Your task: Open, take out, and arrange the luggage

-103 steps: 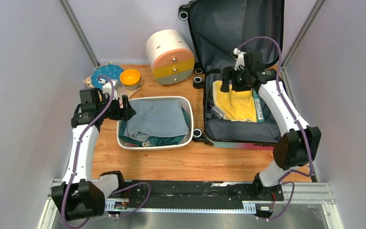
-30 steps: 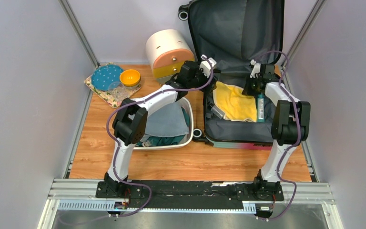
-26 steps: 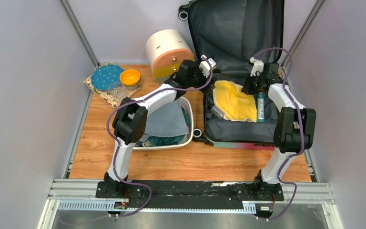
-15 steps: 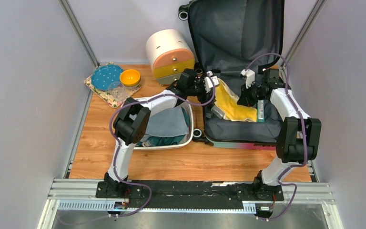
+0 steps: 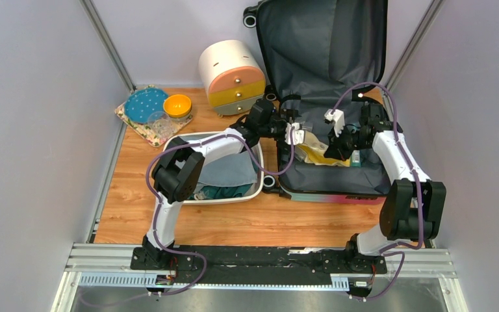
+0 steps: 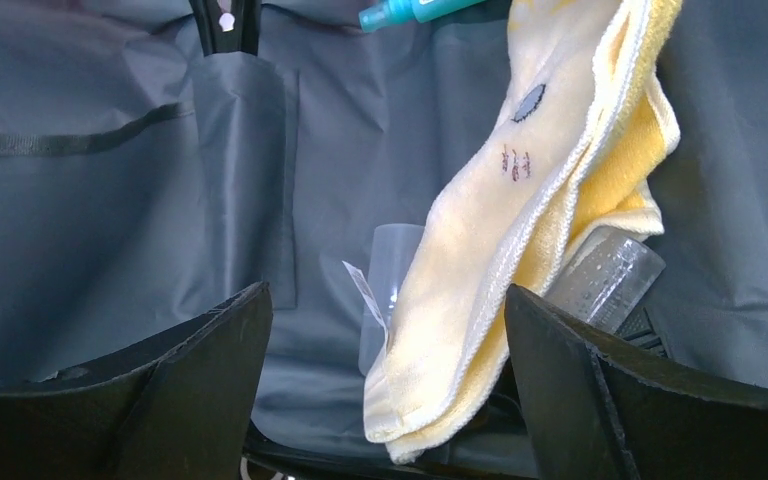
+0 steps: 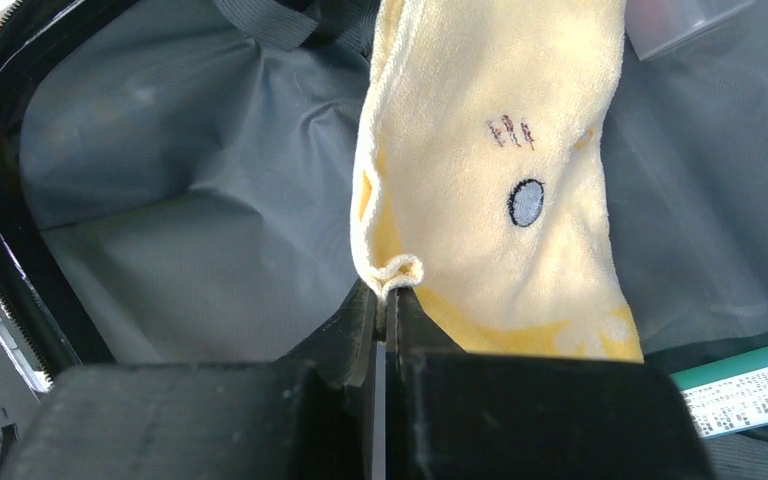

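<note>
Since the earlier frame, the yellow towel (image 7: 500, 170) has been gathered up from its flat spread and is now hung as a soft, looped-pile fold, stitched with a grey oval and small dark marks. Its rolled hem is pinched between the closed fingers of the right gripper (image 7: 388, 300). The left gripper (image 6: 390, 400) is held wide apart, and the towel is seen between its fingers. The luggage (image 5: 325, 45) is laid open at the table's back right, lid upright, its dark grey fabric lining creased. A clear plastic bottle (image 6: 610, 285) is partly hidden behind the towel, and a teal tube (image 6: 410, 10) is cut off at the frame edge.
</note>
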Available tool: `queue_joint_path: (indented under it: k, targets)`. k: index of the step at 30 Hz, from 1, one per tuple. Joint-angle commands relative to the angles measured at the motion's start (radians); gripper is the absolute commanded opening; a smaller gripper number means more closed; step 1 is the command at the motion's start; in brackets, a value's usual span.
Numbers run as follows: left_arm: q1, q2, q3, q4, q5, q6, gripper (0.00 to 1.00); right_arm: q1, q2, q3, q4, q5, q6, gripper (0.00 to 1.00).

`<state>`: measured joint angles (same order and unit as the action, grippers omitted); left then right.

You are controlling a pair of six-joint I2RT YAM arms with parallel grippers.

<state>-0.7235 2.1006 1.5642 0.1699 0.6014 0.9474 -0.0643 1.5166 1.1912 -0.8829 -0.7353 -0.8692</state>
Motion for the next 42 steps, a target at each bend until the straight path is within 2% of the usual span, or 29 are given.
queue_joint_path:
  k: [1, 7, 11, 15, 20, 27, 30, 31, 32, 35, 36, 38, 42]
  targets:
    - [-0.013, 0.027, 0.014, -0.119, 0.029, 0.094, 0.93, -0.002, -0.024, 0.027, 0.002, -0.029, 0.008, 0.00]
    - [-0.010, -0.040, -0.024, -0.191, 0.138, 0.100, 0.92, -0.012, -0.001, 0.061, 0.044, -0.009, 0.045, 0.00]
    - [-0.008, -0.059, 0.038, -0.415, 0.185, 0.177, 0.92, -0.025, 0.013, 0.088, 0.045, -0.018, 0.061, 0.00]
    - [-0.024, 0.002, 0.149, -0.544, 0.117, 0.179, 0.93, -0.028, 0.004, 0.093, 0.047, -0.036, 0.062, 0.00]
    - [-0.040, 0.056, 0.169, -0.424, -0.058, 0.131, 0.91, -0.029, -0.021, 0.088, 0.045, -0.044, 0.058, 0.00]
    - [-0.044, 0.134, 0.233, -0.328, -0.199, 0.099, 0.91, -0.032, -0.048, 0.093, 0.016, -0.056, 0.035, 0.00]
    - [-0.044, 0.190, 0.315, -0.377, -0.239, 0.106, 0.75, -0.042, -0.071, 0.107, 0.015, -0.052, 0.038, 0.00]
    - [-0.045, 0.196, 0.336, -0.403, -0.233, 0.097, 0.59, -0.052, -0.087, 0.122, 0.015, -0.050, 0.039, 0.00]
    - [-0.045, 0.181, 0.352, -0.430, -0.204, 0.081, 0.53, -0.060, -0.094, 0.133, 0.016, -0.050, 0.051, 0.00]
    - [-0.048, 0.078, 0.303, -0.428, -0.100, -0.002, 0.16, -0.089, -0.125, 0.180, 0.042, -0.039, 0.111, 0.00]
    - [-0.051, 0.046, 0.278, -0.405, -0.098, -0.037, 0.00, -0.094, -0.134, 0.192, 0.056, -0.023, 0.133, 0.00]
    - [-0.063, -0.032, 0.243, -0.383, -0.086, -0.145, 0.00, -0.098, -0.168, 0.208, 0.123, -0.001, 0.198, 0.00]
    - [-0.099, -0.135, 0.281, -0.498, -0.090, -0.281, 0.00, -0.097, -0.237, 0.202, 0.326, 0.030, 0.333, 0.00]
